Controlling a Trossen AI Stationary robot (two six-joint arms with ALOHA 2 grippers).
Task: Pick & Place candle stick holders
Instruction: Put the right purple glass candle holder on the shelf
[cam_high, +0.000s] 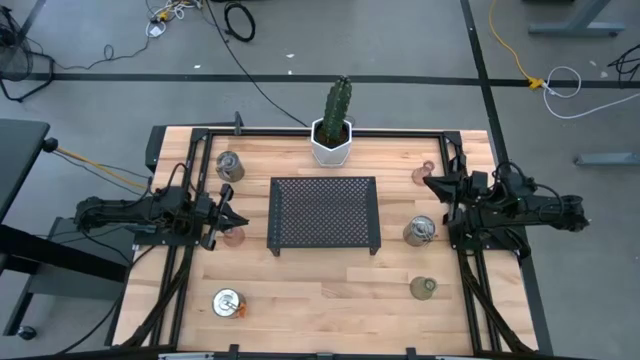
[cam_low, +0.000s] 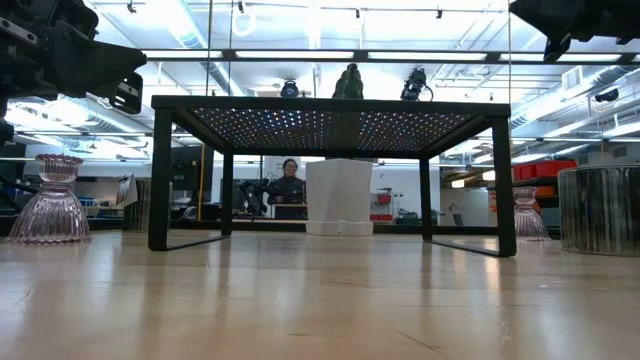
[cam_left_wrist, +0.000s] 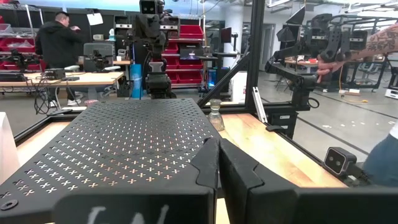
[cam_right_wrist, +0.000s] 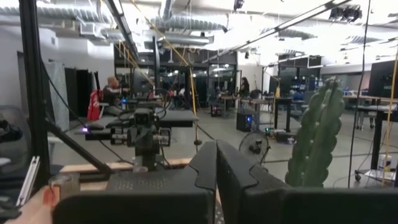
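With both arms parked at the desk sides, I count six candle stick holders in the high view: three silver ones and three tinted glass cups. The silver ones sit far-left, right of the black mesh tray, and near-left. The pinkish cup sits just in front of the left gripper, the brownish cup is far-right near the right gripper, and the greenish cup is near-right. One tray sits mid-desk, with one white cactus pot behind it.

Left gripper has its fingers pressed together, holding nothing; it hovers off the tray's left edge. Right gripper is also pressed together, empty, beyond the tray's right side.

The low view shows only four holders, a ribbed pink glass and a silver one at left, a second glass one and a silver wall at right, plus a person behind the tray legs. The left wrist view catches one glass holder past the tray corner and another person at benches. The right wrist view shows the cactus close up.
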